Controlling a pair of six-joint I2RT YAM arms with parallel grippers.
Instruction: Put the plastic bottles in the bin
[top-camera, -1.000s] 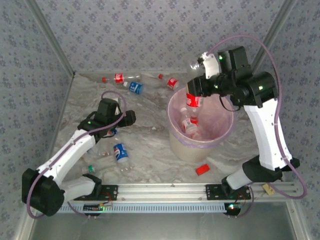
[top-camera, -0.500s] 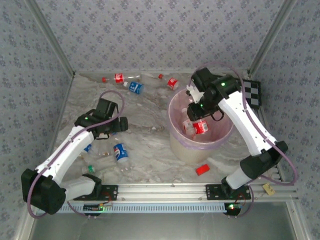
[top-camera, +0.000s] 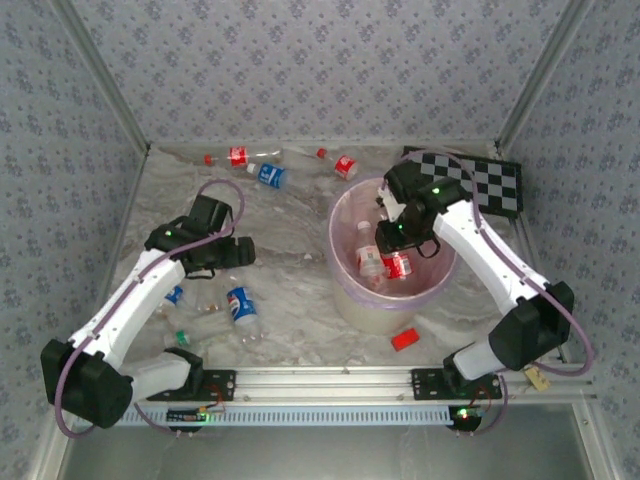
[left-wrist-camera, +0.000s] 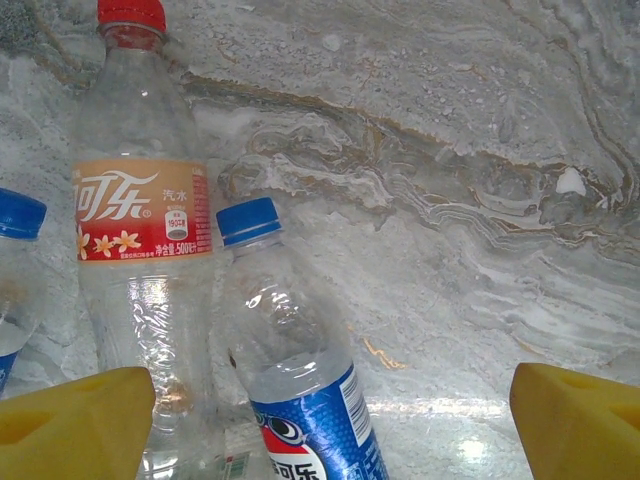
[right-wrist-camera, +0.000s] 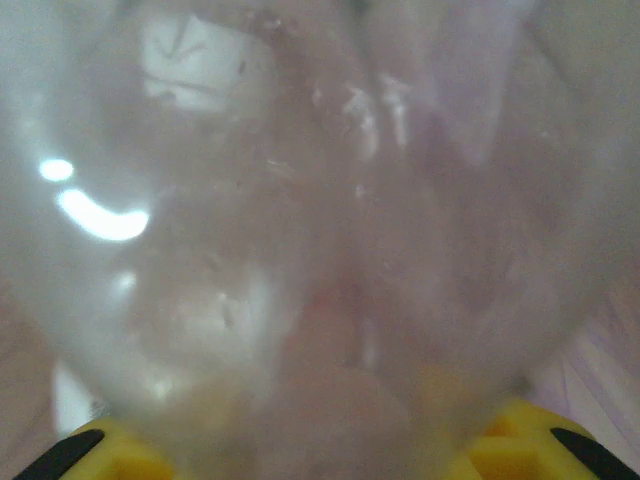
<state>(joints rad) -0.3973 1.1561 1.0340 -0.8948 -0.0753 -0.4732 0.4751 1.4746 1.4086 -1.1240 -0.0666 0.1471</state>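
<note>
Right gripper (top-camera: 388, 238) sits low inside the bin (top-camera: 372, 312), and from overhead I cannot separate its fingers from the dark wrist. On its own camera only the yellow fingertips (right-wrist-camera: 120, 445) show, cut off at the bottom edge, with a blurred clear bottle (right-wrist-camera: 320, 250) wedged between them and touching both, so I read it as clamped on that bottle. I cannot make out a label in that view; from above, a red label hangs just below the gripper, within the pink liner, beside a second bottle (top-camera: 367, 255) lying in the bin. Left gripper (left-wrist-camera: 335, 400) is spread wide with nothing between its yellow pads (left-wrist-camera: 75, 420), poised over the marble table (left-wrist-camera: 480, 200). Under it lie a blue-label bottle (left-wrist-camera: 305, 390), its lower half out of frame, and just beside it a red-capped bottle (left-wrist-camera: 140, 230). A third bottle (left-wrist-camera: 18, 250) with a blue cap is cut off at the left edge. From above, the far bottles (top-camera: 268, 176) lie along the back of the table, the nearest right by the bin's rim.
</note>
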